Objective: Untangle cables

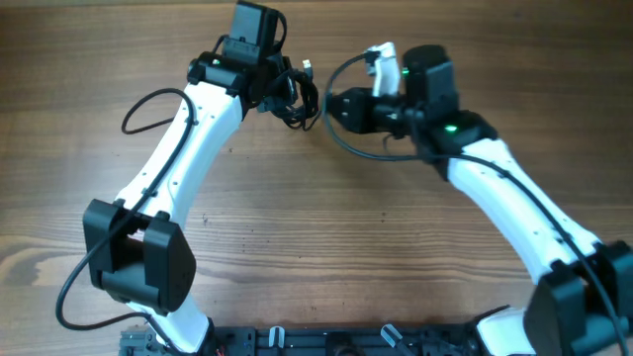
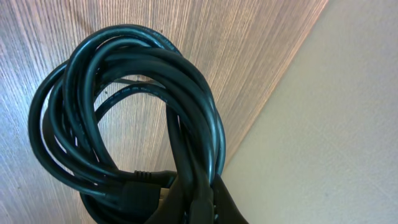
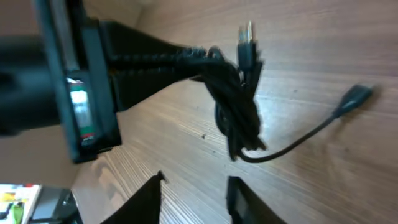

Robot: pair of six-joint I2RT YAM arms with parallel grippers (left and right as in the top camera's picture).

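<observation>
Pale wood-grain bench (image 1: 316, 227) fills the overhead view, and we find the cables (image 1: 297, 99) as one knotted black clump close to the far edge, about midway along it. Our left gripper (image 1: 285, 91) is clamped on that clump. The right wrist view shows its dark fingers (image 3: 161, 59) pinched into the knot, and the left wrist view shows the coils bunched just beyond them. The clump hangs clear of the wood.

Our right gripper (image 1: 331, 103) holds nothing, its jaws partly open. It faces the clump from the right-hand side, just beside it but not touching. So the clump sits between the two grippers, straight ahead of the open one, which is free and near enough to act.

In the right wrist view the clump's long axis runs across the line of the left fingers, with a metal-tipped plug (image 3: 247, 37) sticking out at one end. From the other end a loose tail (image 3: 298, 137) trails away over the wood and ends in a small connector (image 3: 357, 96). We judge that tail the likeliest thing to take. Drawing it along its own length, away from the held knot, should free a strand, though a tug across the coils could tighten them.
</observation>
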